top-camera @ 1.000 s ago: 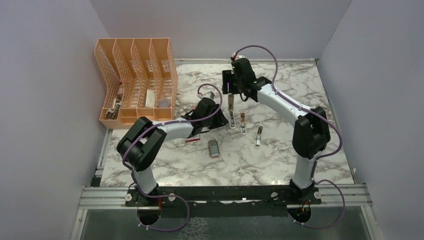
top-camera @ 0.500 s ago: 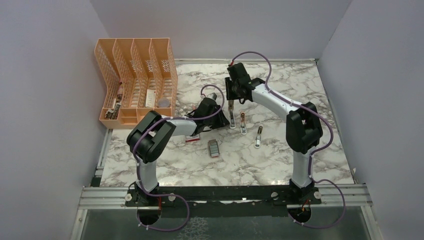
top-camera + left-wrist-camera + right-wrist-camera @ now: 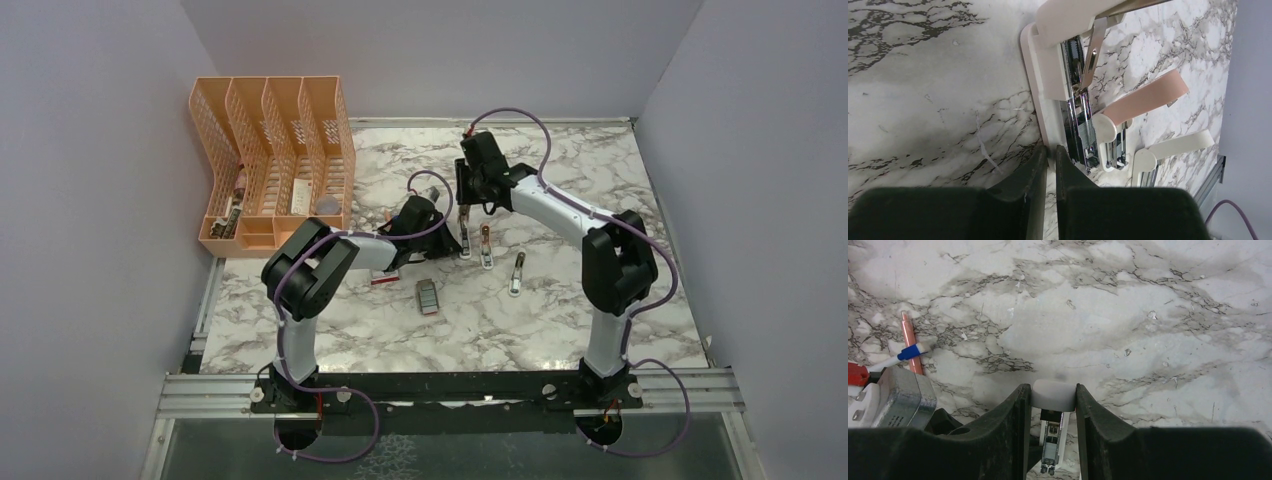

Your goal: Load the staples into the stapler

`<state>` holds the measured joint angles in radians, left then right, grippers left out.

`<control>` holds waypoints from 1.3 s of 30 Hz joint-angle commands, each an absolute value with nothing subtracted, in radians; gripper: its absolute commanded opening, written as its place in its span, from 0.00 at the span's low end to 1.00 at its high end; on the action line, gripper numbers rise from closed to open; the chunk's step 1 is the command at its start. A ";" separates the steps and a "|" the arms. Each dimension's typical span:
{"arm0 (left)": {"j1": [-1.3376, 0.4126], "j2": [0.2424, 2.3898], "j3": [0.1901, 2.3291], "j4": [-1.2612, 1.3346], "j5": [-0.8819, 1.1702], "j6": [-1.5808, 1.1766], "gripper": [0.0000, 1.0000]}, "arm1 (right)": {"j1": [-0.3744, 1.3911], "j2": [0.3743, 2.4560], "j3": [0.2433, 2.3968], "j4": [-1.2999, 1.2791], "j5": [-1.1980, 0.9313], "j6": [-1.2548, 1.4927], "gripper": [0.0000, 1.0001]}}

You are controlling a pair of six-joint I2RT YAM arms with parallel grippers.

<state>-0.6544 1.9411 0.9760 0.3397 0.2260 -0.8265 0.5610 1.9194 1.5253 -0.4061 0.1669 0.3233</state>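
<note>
Right pincer [image 3: 1053, 391] pinches the raised lid of the stapler [image 3: 1047, 80], which sits on the table [image 3: 560, 320] with its metal channel bared; my left pincer [image 3: 1050, 155] is pressed nearly together on the edge of its base. The staples [image 3: 428, 297] lie nearer my bases, well apart from both — so one grip must let go to fetch them. I judge the lid could then snap shut, or the light stapler skid — and a hard pinch might crumble the strips.

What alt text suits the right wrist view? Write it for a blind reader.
The right gripper is shut on the top end of the white stapler, whose silver channel shows below between the fingers. An orange pen lies on the marble table at far left.
</note>
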 commanded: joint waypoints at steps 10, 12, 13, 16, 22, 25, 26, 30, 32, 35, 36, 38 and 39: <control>-0.651 2.002 0.952 0.330 0.180 -0.828 0.06 | 0.643 1.789 1.357 -0.470 0.155 0.385 0.27; -0.650 2.003 0.947 0.328 0.173 -0.826 0.05 | 0.657 1.768 1.332 -0.474 0.169 0.397 0.26; -0.648 2.006 0.946 0.327 0.172 -0.827 0.05 | 0.664 1.756 1.319 -0.475 0.172 0.403 0.26; -0.646 2.011 0.942 0.327 0.168 -0.828 0.05 | 0.681 1.731 1.282 -0.472 0.173 0.420 0.26; -0.641 2.009 0.939 0.327 0.174 -0.835 0.05 | 0.702 1.719 1.209 -0.430 0.168 0.441 0.26; -0.640 1.996 0.935 0.327 0.180 -0.840 0.05 | 0.709 1.747 1.178 -0.404 0.166 0.459 0.26; -0.640 1.988 0.934 0.327 0.182 -0.841 0.05 | 0.712 1.759 1.171 -0.396 0.165 0.464 0.26; -0.634 1.959 0.923 0.327 0.197 -0.845 0.07 | 0.721 1.796 1.158 -0.363 0.177 0.478 0.25; -0.630 1.937 0.915 0.327 0.198 -0.845 0.08 | 0.723 1.813 1.162 -0.358 0.184 0.481 0.25; -0.622 1.896 0.894 0.327 0.189 -0.849 0.10 | 0.725 1.840 1.172 -0.357 0.199 0.485 0.25; -0.619 1.881 0.887 0.327 0.186 -0.854 0.11 | 0.726 1.851 1.176 -0.363 0.205 0.487 0.25; -0.613 1.846 0.869 0.325 0.172 -0.857 0.11 | 0.729 1.869 1.179 -0.369 0.214 0.494 0.24; -0.611 1.831 0.862 0.321 0.162 -0.857 0.11 | 0.729 1.877 1.181 -0.374 0.219 0.499 0.24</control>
<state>-0.6285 1.9022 0.9043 0.3737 0.2207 -0.8627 0.7082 1.8179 1.1713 -0.3840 0.2310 0.4576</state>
